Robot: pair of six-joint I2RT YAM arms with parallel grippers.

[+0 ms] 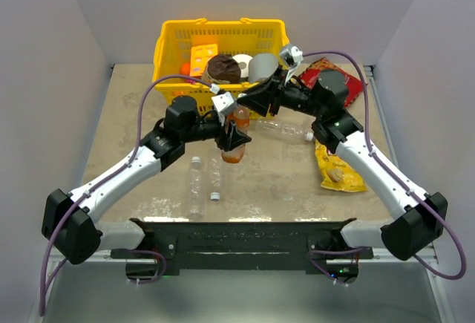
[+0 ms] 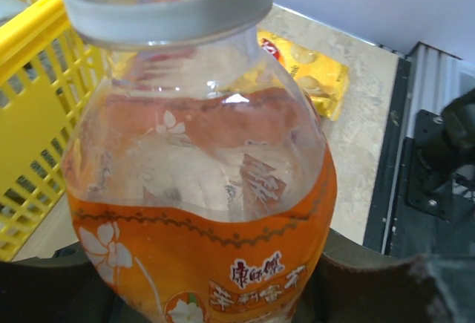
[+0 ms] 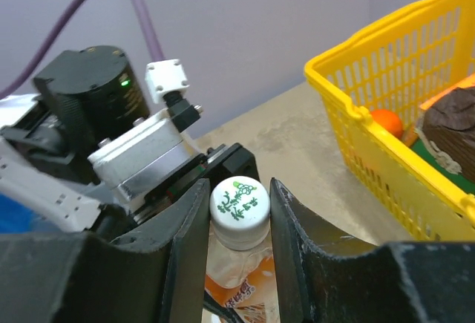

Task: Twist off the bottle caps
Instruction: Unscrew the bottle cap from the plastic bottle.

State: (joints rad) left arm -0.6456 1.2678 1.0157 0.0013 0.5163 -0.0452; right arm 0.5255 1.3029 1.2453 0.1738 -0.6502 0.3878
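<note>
left gripper (image 1: 230, 139) clamped on orange bottle (image 2: 200, 189) body so it can't spin; right gripper (image 3: 238, 186) pinches its cap (image 3: 239, 204) both sides, ready to twist.

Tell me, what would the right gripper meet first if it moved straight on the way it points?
The white round plastic screw cap of the orange-labelled plastic bottle, which sits between the right gripper's jaws. Behind it, probably the left arm's silver wrist block; depth is unclear.
</note>
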